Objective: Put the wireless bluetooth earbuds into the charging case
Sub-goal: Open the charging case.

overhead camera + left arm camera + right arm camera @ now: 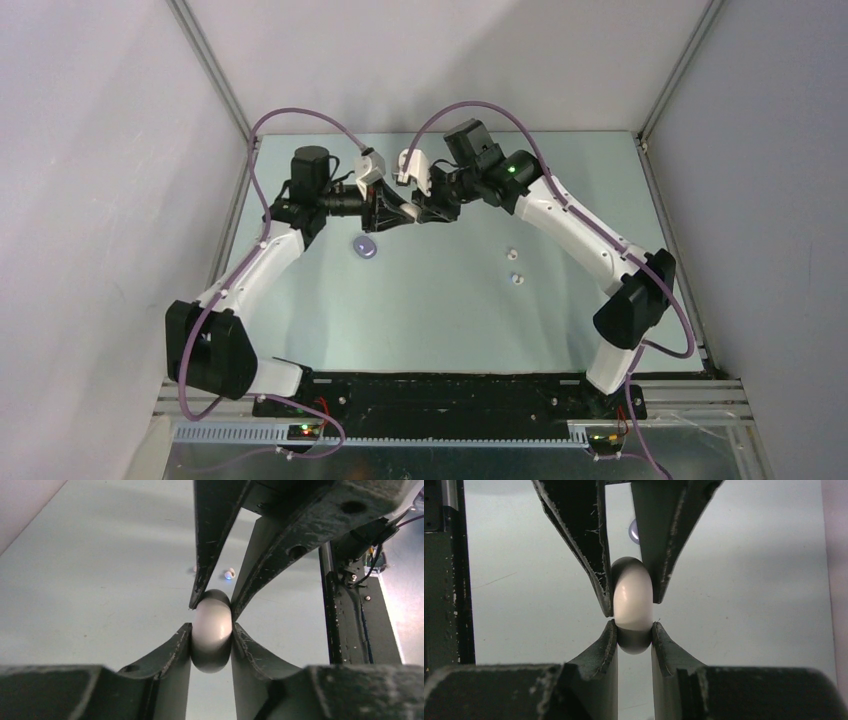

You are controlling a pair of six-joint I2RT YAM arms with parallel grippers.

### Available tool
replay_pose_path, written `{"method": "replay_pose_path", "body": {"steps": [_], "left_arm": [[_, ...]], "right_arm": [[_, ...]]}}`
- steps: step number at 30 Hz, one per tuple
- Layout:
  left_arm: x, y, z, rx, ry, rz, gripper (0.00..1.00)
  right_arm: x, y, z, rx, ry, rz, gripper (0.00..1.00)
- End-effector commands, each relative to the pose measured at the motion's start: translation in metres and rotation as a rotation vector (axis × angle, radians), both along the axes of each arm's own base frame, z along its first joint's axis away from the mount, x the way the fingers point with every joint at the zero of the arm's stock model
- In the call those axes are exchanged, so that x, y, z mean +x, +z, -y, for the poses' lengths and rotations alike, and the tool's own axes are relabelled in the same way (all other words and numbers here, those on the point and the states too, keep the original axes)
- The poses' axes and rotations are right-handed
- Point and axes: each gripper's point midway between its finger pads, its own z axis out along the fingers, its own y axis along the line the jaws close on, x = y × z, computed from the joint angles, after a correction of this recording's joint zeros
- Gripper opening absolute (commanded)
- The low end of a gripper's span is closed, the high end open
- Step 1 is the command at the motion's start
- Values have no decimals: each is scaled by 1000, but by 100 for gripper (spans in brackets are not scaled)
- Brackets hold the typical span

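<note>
Near the rear middle of the worktop [440, 320], the left tool [400, 212] and right tool [432, 210] meet tip to tip, with the charging case [211, 630] clamped between both. A disc [366, 248] lies just in front of the left tool. Right of centre, two earbuds [512, 254] lie close together, one before the other.

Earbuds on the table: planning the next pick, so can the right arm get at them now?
Probably not yet: the right tool is shut on the charging case; the earbuds themselves lie uncovered.
</note>
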Motion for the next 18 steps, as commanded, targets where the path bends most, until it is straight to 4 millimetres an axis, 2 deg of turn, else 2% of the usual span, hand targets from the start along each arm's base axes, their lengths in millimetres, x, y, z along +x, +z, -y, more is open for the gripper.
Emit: {"method": "replay_pose_path", "body": {"steps": [1,3,6,8,12,18], "left_arm": [[0,20,3,-34,-8,63,35],[0,18,3,-31,-8,52,33],[1,13,2,-20,0,21,45],[1,9,1,-4,-2,14,48],[2,7,-1,8,-4,25,49],[4,10,1,-7,-5,41,44]], "right_arm": [[3,21,-5,31,-5,33,0],[5,21,-4,25,-13,23,0],[8,22,-4,25,-25,18,0],[10,28,-3,39,-32,21,0],[13,38,1,59,-38,25,0],[11,32,2,41,-36,13,0]]}}
